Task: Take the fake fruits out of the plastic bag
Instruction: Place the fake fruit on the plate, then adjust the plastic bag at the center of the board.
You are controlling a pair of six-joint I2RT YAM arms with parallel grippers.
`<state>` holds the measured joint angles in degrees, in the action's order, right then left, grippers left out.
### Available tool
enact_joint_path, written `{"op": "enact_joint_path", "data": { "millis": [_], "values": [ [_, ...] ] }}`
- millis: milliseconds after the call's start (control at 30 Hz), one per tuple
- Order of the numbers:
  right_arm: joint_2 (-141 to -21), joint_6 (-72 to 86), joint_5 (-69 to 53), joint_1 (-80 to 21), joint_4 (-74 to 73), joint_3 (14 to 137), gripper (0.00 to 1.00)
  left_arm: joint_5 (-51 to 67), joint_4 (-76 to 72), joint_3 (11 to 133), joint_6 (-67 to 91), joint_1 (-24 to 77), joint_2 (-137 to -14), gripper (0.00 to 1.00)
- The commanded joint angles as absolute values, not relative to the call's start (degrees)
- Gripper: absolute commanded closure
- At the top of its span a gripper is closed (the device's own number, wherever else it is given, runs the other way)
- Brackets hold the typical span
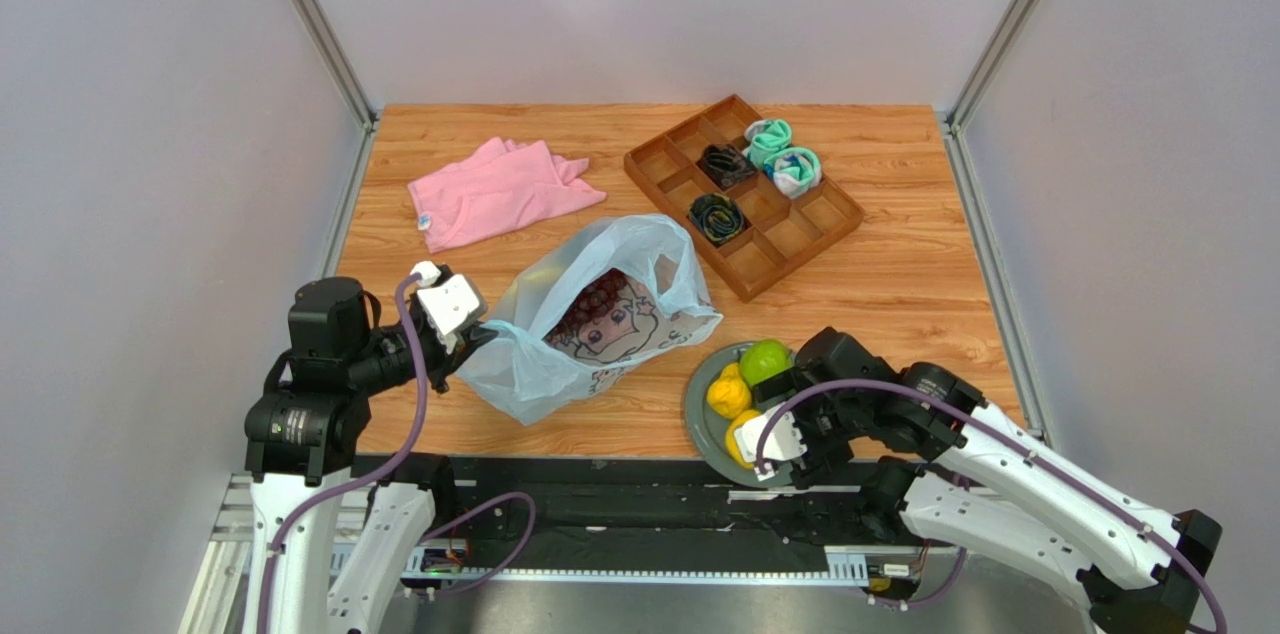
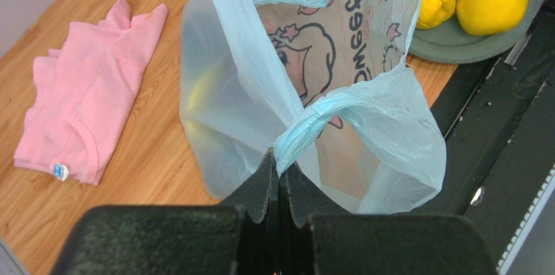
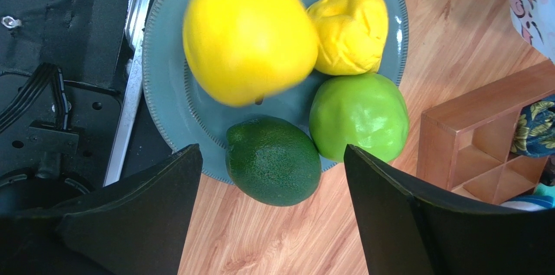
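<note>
The left gripper is clamping its jaws on the plastic bag handle. The right gripper is holding its jaws wide, with the avocado lying between them on the plate.

The plastic bag lies on the desk with a grape bunch inside. A plate bearing four fake fruits sits right of it, nearer the arms. A cloth lies behind-left of it, and a tray holding socks behind-right.
</note>
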<state>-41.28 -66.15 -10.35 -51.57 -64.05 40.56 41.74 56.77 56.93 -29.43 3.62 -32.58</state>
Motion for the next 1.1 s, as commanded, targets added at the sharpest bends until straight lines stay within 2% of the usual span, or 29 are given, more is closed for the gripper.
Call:
{"op": "enact_joint_path", "data": {
  "millis": [0,233,333,400,533,567,633,667,767,900,1067],
  "values": [
    [-43.1,-67.0,-10.1,-51.9,-63.9,42.6,0.14,43.3,56.2,57.9,-29.3,3.3,-33.0,1.00],
    [-48.9,-65.2,-10.5,-51.2,-53.3,51.2,0.14,43.2,56.8,58.6,-29.8,3.3,-33.4,1.00],
    [-54.0,-60.9,-10.6,-50.8,-47.5,55.8,0.14,45.2,59.0,63.9,-35.8,3.3,-38.8,0.93],
    [-56.9,-55.9,-11.3,-50.5,-47.4,59.7,0.15,47.1,62.2,73.6,-40.8,3.5,-43.7,0.91],
    [-61.5,-50.4,-13.6,-50.4,-49.0,63.5,0.15,45.8,81.2,94.9,-57.4,6.2,-63.9,0.91],
    [-61.8,-49.6,-14.6,-50.4,-49.8,64.1,0.15,44.0,85.7,104.1,-59.9,7.1,-67.6,0.91],
    [-62.3,-47.3,-14.8,-50.4,-51.8,65.8,0.15,40.9,96.1,113.2,-63.0,11.0,-76.1,0.93],
    [-62.9,-46.8,-14.2,-50.4,-52.6,66.4,0.15,33.3,96.2,116.9,-60.8,12.9,-77.9,0.94],
    [-64.1,-46.8,-13.0,-50.4,-55.6,67.6,0.15,25.3,96.2,115.9,-64.9,18.0,-78.1,0.96],
    [-65.2,-46.6,-11.1,-50.4,-54.5,66.9,0.15,22.0,95.9,108.2,-75.1,20.4,-72.5,0.99],
    [-67.6,-42.8,-10.9,-50.2,-49.0,67.5,0.15,10.2,91.6,95.7,-63.5,20.3,-66.3,1.00]
  ]
}}
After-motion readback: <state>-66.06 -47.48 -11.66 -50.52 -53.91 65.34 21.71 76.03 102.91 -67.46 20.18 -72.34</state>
